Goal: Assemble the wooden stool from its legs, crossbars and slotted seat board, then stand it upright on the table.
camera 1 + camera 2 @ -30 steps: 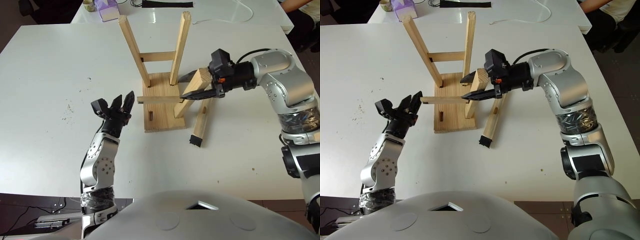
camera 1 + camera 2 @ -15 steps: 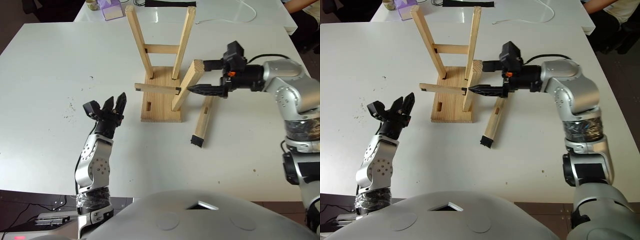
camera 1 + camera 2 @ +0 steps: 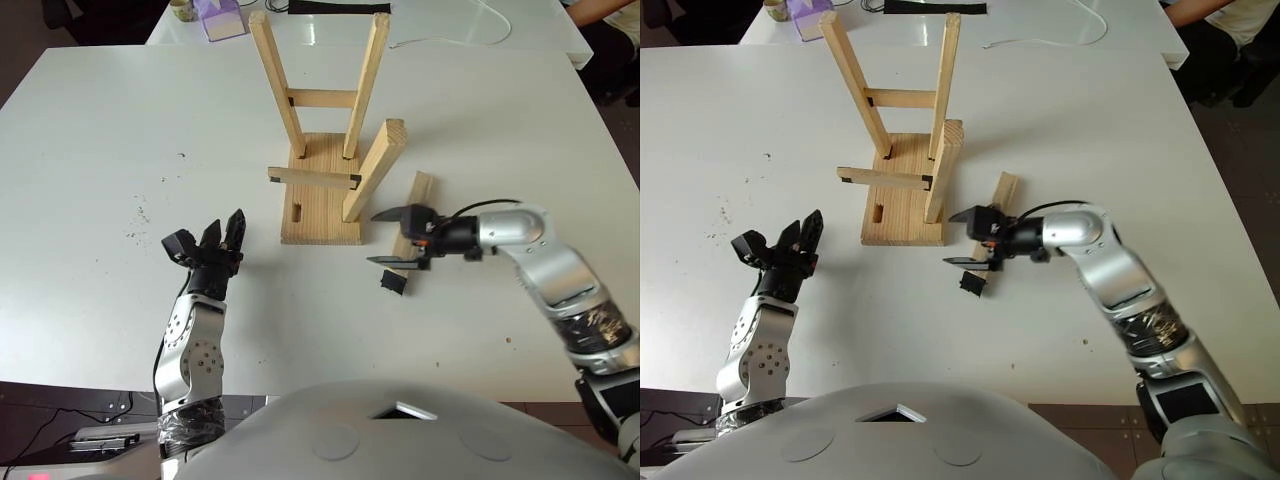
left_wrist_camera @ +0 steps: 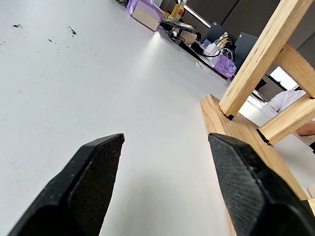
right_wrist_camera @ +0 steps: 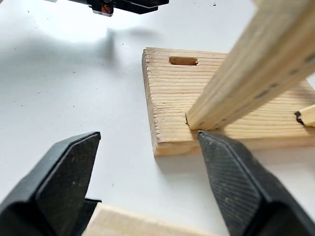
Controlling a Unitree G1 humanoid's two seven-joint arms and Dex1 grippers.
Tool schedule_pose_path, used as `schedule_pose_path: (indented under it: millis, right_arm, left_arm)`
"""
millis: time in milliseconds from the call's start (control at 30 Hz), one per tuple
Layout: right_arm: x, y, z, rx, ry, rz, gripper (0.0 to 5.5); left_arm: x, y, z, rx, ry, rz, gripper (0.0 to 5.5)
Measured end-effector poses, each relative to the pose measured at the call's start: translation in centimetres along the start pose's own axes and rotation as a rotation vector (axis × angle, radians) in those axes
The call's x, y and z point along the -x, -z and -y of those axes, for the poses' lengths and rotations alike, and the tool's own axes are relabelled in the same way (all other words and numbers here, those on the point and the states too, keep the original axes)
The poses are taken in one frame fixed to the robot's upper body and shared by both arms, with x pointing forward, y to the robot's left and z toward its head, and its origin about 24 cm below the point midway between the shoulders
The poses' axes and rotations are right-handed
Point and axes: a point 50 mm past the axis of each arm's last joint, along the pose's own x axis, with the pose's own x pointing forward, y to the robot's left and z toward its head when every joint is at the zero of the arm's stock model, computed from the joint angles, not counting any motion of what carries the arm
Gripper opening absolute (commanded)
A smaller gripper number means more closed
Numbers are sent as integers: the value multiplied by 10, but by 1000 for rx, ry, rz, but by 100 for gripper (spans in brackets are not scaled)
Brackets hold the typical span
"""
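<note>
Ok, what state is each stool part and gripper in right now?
seat board: flat on the table, one slot empty.
back legs: standing in the board, joined by the upper crossbar.
third leg: standing, leaning; lower crossbar has its far end free.
loose leg: lying on the table, unfitted.
right gripper: open at the loose leg.
left gripper: open, empty, apart from the stool.
</note>
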Motion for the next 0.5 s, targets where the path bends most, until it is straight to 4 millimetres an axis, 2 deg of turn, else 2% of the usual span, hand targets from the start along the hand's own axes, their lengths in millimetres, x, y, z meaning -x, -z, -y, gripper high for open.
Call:
schedule_pose_path:
  millis: [133, 200, 300, 400, 500]
  right_arm:
    - [-14, 5, -12, 69, -31, -66, 365]
    - [-14, 12, -17, 80, -41, -94, 365]
    - [-4, 27, -13, 101, -29, -176, 365]
    - [6, 33, -4, 104, -2, -197, 365]
    - [25, 41, 7, 110, 32, -247, 365]
  left_arm:
    - [3, 7, 3, 1, 3, -30, 318]
    - [1, 7, 5, 3, 10, -32, 318]
    - [-1, 8, 6, 9, 12, -35, 318]
    - [-3, 10, 6, 17, 9, -26, 318]
    - [-3, 12, 7, 32, 2, -16, 318]
